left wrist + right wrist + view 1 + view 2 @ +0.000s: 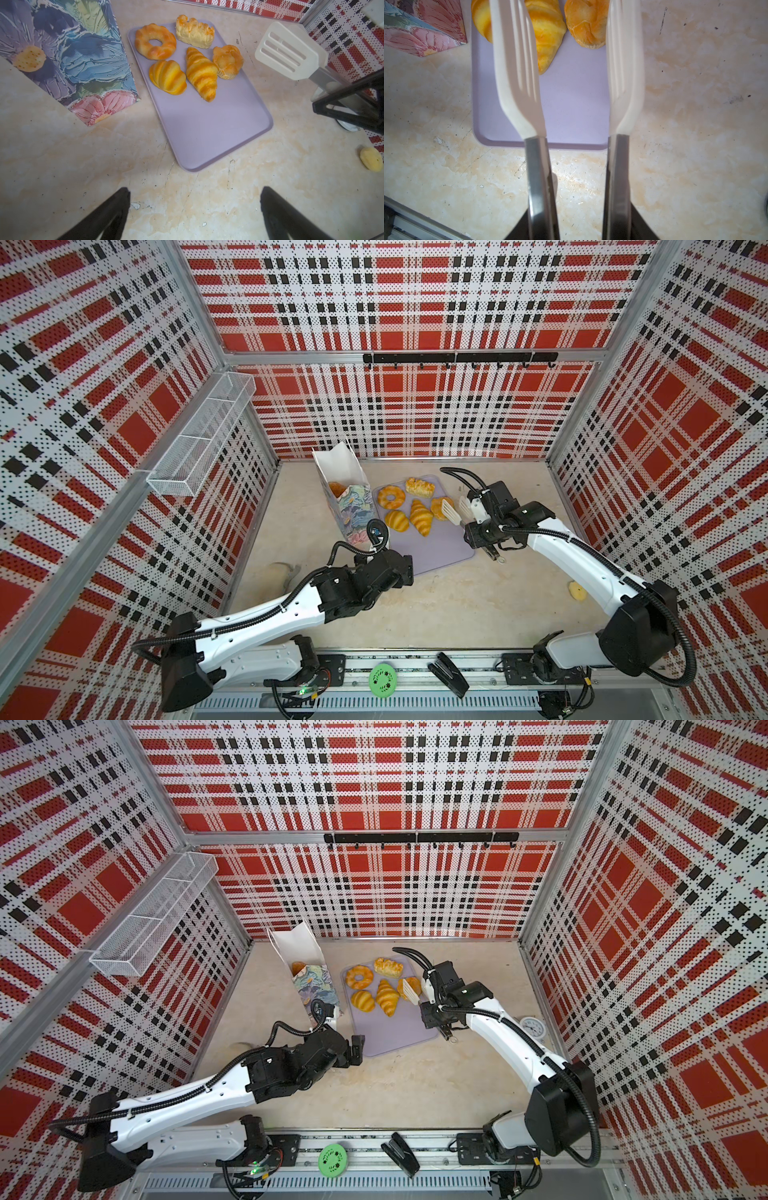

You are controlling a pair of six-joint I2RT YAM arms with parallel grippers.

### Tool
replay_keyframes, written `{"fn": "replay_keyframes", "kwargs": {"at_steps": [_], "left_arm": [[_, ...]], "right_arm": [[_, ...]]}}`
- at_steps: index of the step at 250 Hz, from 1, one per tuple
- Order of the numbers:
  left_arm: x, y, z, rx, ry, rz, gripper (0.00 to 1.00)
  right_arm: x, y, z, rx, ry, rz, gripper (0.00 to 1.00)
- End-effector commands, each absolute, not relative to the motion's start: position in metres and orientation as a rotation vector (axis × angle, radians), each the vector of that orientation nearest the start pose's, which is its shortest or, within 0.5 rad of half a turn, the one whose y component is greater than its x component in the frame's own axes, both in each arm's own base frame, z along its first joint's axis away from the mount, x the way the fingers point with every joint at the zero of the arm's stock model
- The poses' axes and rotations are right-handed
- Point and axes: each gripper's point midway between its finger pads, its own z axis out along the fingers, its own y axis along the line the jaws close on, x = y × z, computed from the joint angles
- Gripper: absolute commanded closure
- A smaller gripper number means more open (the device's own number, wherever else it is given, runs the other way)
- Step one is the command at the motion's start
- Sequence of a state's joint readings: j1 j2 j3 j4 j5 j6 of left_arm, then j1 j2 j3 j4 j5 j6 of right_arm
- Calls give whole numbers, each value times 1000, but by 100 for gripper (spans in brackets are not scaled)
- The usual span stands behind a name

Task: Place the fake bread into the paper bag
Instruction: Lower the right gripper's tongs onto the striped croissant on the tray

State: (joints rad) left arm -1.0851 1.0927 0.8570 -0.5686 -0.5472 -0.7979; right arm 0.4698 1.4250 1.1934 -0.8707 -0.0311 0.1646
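Fake bread: five pieces on the far half of the lilac tray (pixel 207 133). The ring doughnut (pixel 164 51) and braided piece (pixel 194 33) lie at the tray's far edge. In front of them are the short croissant (pixel 167 77) and long croissant (pixel 201 73), touching side by side. The round bun (pixel 228 61) sits against the tray's right edge. A sixth piece (pixel 337 489) shows inside the mouth of the paper bag (pixel 68 52).

The bag stands upright with its mouth open, just beside the tray's left edge, toward the far-left corner of the counter (pixel 436 605).

Right gripper (pixel 580 222): partly closed, clamped on the metal arms of the tongs (pixel 517 87). The white slotted blades are spread apart with nothing between them. They are raised over the tray's right edge, close to the bun. Contact with the bun cannot be told.

Left gripper (pixel 195 191): jaws fully spread and empty, over bare counter off the tray's near-left corner.

A small yellow lump (pixel 577 592) lies near the counter's right edge, well apart from the tray.
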Motion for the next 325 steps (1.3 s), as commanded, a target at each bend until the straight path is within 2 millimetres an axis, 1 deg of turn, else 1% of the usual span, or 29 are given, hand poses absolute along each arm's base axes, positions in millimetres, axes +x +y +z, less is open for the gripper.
{"fn": "replay_keyframes", "kwargs": {"at_steps": [1, 38, 73, 131, 147, 181, 242, 280, 303, 325], "left_arm": [[221, -223, 186, 12, 2262, -374, 1], [220, -221, 180, 11, 2278, -364, 1], [218, -215, 174, 1, 2293, -337, 1], [212, -200, 166, -56, 2303, -337, 1], [209, -196, 163, -62, 2311, -330, 1], [207, -191, 161, -74, 2312, -328, 1], [206, -189, 159, -67, 2321, -315, 1], [206, -190, 159, -61, 2321, -312, 1], [206, -190, 159, -60, 2318, -307, 1], [207, -190, 160, -62, 2315, -305, 1]], "right_arm": [[312, 169, 150, -435, 2647, 269, 52], [308, 179, 140, -474, 2667, 263, 53], [307, 189, 132, -495, 2676, 255, 53], [307, 198, 113, -502, 2725, 136, 54], [308, 201, 111, -502, 2718, 122, 54], [312, 212, 111, -486, 2704, 152, 53], [315, 225, 97, -478, 2745, 161, 49], [323, 232, 95, -467, 2740, 168, 47], [327, 236, 93, -485, 2743, 158, 48], [329, 237, 88, -503, 2755, 136, 51]]}}
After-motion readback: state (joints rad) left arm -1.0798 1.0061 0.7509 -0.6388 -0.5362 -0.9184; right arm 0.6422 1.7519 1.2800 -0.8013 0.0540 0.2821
